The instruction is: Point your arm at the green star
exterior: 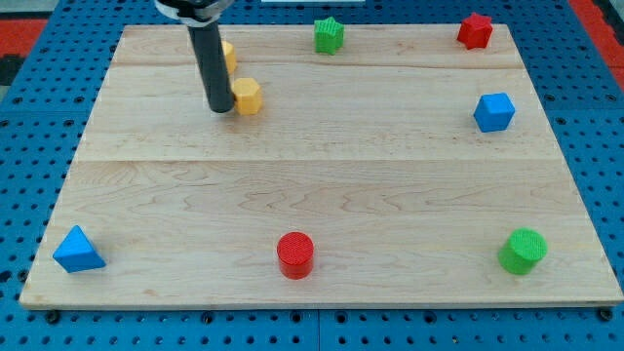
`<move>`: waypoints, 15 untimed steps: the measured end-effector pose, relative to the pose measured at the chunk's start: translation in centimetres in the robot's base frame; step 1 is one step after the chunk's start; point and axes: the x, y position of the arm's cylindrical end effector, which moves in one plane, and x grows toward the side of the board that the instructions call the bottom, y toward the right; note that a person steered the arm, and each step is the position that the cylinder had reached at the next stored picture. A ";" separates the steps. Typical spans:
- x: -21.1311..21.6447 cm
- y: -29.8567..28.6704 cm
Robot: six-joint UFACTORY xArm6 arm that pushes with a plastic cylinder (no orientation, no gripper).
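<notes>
The green star point(330, 35) sits near the view's top edge of the wooden board point(322, 195), a little right of centre. My dark rod comes down from the view's top left, and my tip point(220, 108) rests on the board well to the left of and below the green star. The tip is right beside a yellow hexagon block point(248, 96), at its left side. A second yellow block point(227, 55) is partly hidden behind the rod.
A red star-like block point(475, 30) is at the top right, a blue cube point(494, 112) at the right, a green cylinder point(523, 251) at the bottom right, a red cylinder point(294, 254) at bottom centre, and a blue triangle point(77, 251) at the bottom left.
</notes>
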 end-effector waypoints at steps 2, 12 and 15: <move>-0.3 5.1; -14.4 20.3; -8.1 11.3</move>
